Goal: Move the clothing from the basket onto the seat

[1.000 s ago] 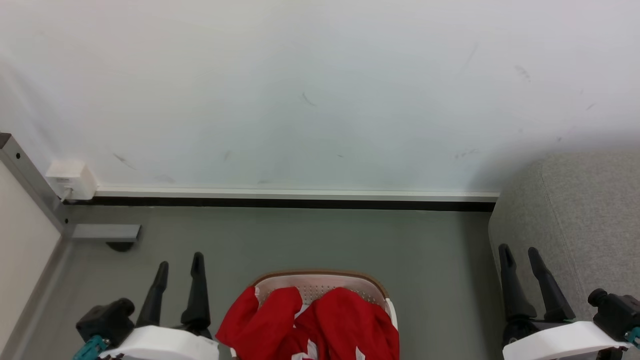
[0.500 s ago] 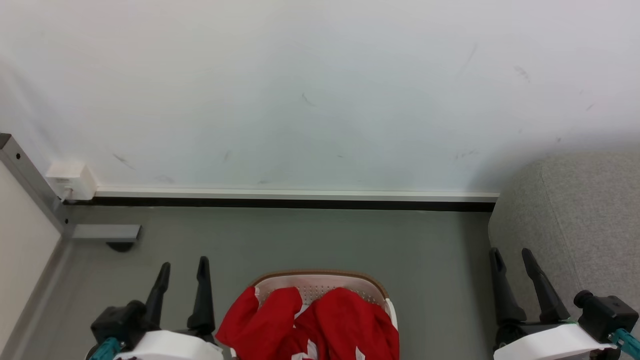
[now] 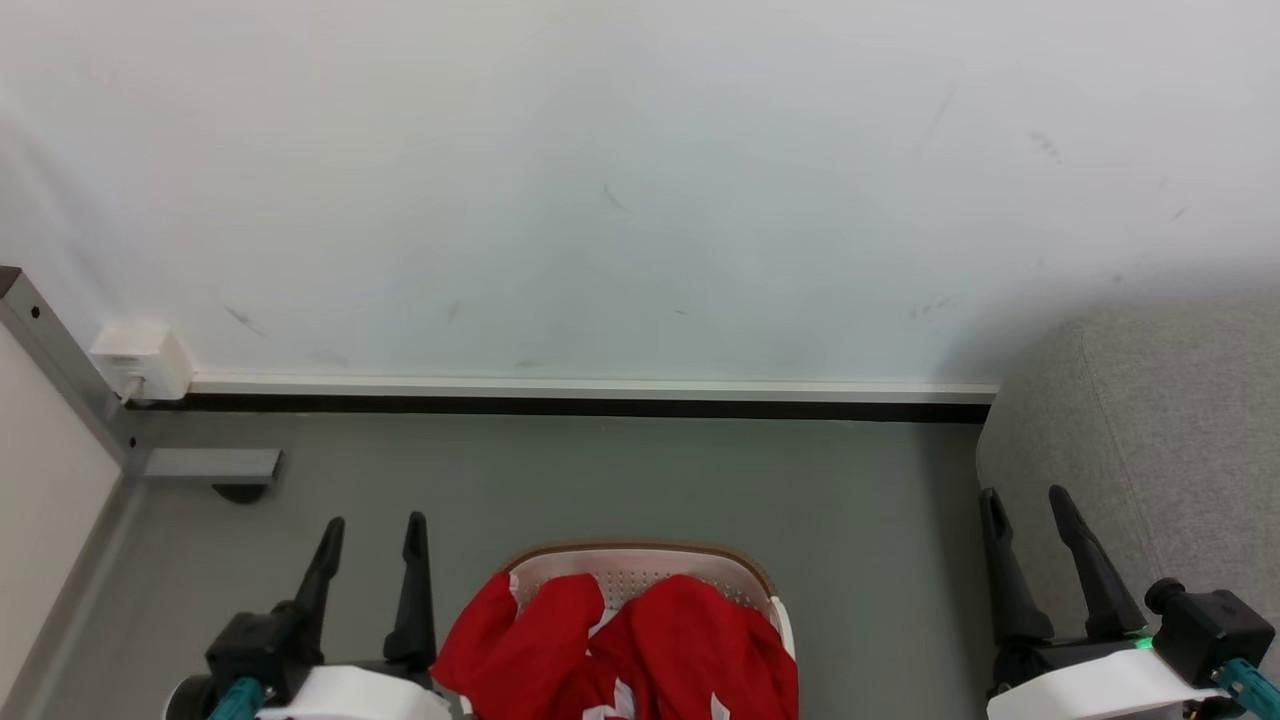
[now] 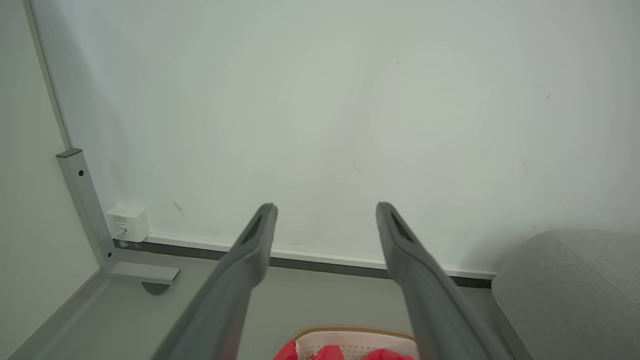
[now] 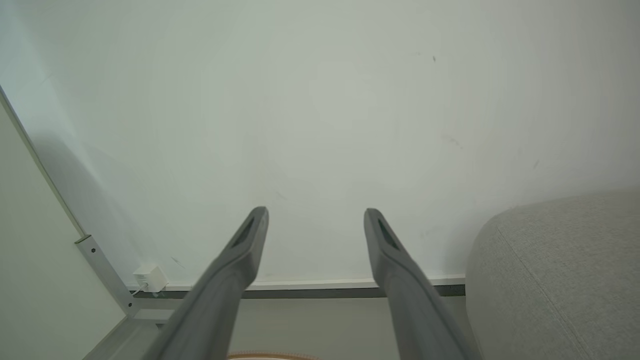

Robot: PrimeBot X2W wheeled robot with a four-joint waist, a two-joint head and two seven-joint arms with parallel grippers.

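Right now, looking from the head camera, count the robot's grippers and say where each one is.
2. The left gripper is lower left, beside the basket; the right gripper is lower right, by the seat. Both are open and empty.

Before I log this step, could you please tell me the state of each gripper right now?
Left gripper: open, holding nothing.
Right gripper: open, holding nothing.
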